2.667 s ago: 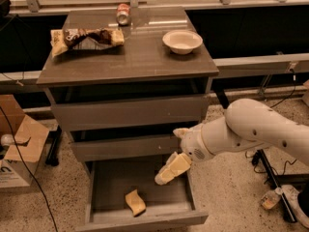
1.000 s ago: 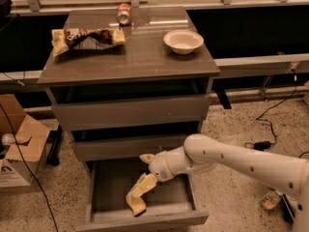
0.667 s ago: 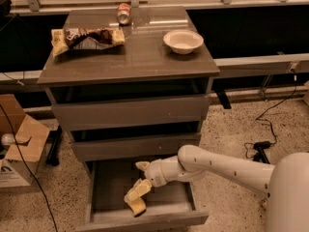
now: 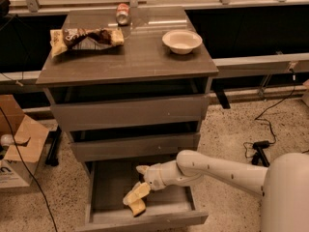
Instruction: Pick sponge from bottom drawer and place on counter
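Observation:
The bottom drawer [image 4: 145,220] is pulled out. The pale-yellow sponge [image 4: 138,208] lies on its floor near the front, a little left of the middle. My gripper [image 4: 135,195] reaches down into the drawer from the right and sits right on top of the sponge, touching or nearly touching it and hiding its upper part. My white arm [image 4: 217,170] comes in from the lower right. The counter [image 4: 140,59] is the dark top of the cabinet, above the drawers.
On the counter lie a snack bag [image 4: 86,38] at the left, a white bowl [image 4: 182,41] at the right and a can [image 4: 122,13] at the back. The two upper drawers [image 4: 128,112] are slightly open. A cardboard box [image 4: 19,149] stands left; cables [image 4: 258,146] lie right.
My gripper has moved from beside the drawers down and left into the bottom drawer, and now rests over the sponge. The sponge has not moved.

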`<state>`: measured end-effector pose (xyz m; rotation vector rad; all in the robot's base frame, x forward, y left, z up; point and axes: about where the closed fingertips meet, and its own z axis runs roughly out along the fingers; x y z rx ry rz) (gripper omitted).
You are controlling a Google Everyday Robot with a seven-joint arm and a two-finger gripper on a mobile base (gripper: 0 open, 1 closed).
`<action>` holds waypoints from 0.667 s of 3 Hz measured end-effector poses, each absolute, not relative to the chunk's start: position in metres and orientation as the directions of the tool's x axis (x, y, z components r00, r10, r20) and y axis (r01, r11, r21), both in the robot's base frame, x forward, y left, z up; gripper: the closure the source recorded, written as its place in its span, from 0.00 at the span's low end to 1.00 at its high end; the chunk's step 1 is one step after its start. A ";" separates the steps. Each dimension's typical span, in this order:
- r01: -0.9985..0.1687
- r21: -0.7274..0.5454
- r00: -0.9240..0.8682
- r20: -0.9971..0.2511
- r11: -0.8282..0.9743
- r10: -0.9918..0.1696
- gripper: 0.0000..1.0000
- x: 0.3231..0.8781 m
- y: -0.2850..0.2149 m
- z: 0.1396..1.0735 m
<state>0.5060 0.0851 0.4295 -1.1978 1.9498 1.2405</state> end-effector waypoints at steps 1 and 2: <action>-0.872 0.427 -0.489 -0.777 0.239 -0.397 0.00 0.510 0.081 0.385; -0.855 0.420 -0.517 -0.745 0.305 -0.421 0.00 0.513 0.070 0.334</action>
